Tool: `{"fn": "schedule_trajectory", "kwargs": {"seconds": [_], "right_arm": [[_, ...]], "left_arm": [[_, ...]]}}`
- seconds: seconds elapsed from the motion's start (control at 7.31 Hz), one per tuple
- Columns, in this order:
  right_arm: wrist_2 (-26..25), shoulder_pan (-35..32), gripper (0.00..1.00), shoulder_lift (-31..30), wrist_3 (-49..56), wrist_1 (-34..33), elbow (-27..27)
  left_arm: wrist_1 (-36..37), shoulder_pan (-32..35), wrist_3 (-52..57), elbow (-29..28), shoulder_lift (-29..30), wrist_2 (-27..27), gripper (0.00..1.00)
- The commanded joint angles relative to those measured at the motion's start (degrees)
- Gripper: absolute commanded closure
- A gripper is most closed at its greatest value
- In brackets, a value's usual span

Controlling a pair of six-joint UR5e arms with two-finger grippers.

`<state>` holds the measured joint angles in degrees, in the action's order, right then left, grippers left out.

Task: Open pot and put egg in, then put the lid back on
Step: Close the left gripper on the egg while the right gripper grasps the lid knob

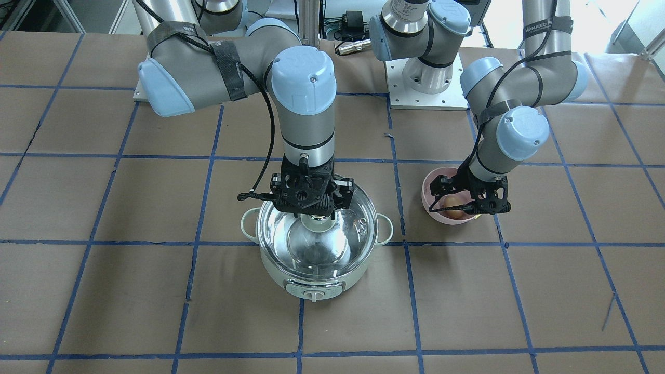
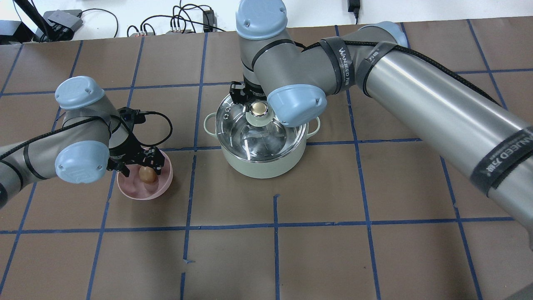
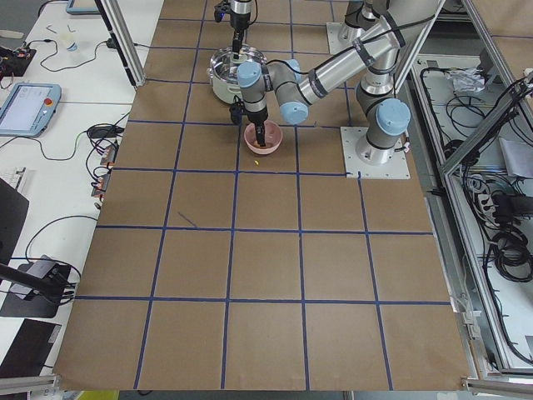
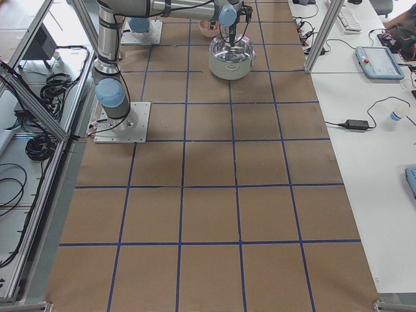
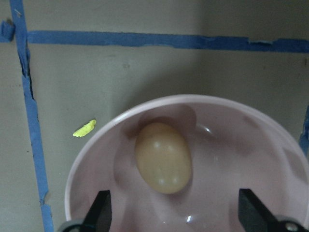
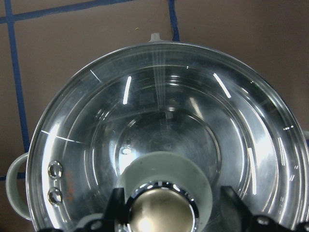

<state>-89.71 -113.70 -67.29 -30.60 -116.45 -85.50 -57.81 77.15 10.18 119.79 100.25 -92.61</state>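
Observation:
The mint-green pot (image 1: 311, 275) stands mid-table with the glass lid (image 1: 337, 244) on it. My right gripper (image 6: 169, 212) is open and hangs over the lid, its jaws on either side of the beige ball knob (image 6: 161, 215), with a gap showing on one side. The knob also shows in the overhead view (image 2: 259, 108). The brown egg (image 5: 162, 157) lies in a pink bowl (image 5: 241, 140). My left gripper (image 5: 176, 215) is open just above the bowl, its jaws astride the egg (image 2: 146, 174) and not touching it.
A small yellow scrap (image 5: 84, 128) lies on the brown paper beside the bowl. Blue tape lines grid the table. The left arm's base plate (image 1: 426, 93) is behind the bowl. Cables (image 2: 179, 23) lie along the far edge.

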Motion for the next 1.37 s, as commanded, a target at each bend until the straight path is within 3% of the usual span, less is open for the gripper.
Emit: {"fn": "schedule_trajectory", "kwargs": {"seconds": [0.0,0.82,1.23], "right_arm": [[0.2,0.0,0.31,0.1,0.0,0.0,0.1],[0.3,0.0,0.53,0.1,-0.2,0.0,0.0],[0.3,0.1,0.53,-0.1,0.4,0.7,1.7]], "left_arm": [[3.8,-0.2,0.7,1.3,-0.2,0.3,0.07],[9.9,-0.6,2.0,1.5,1.0,0.6,0.07],[14.1,-0.6,2.3,4.7,1.0,0.6,0.07]]}}
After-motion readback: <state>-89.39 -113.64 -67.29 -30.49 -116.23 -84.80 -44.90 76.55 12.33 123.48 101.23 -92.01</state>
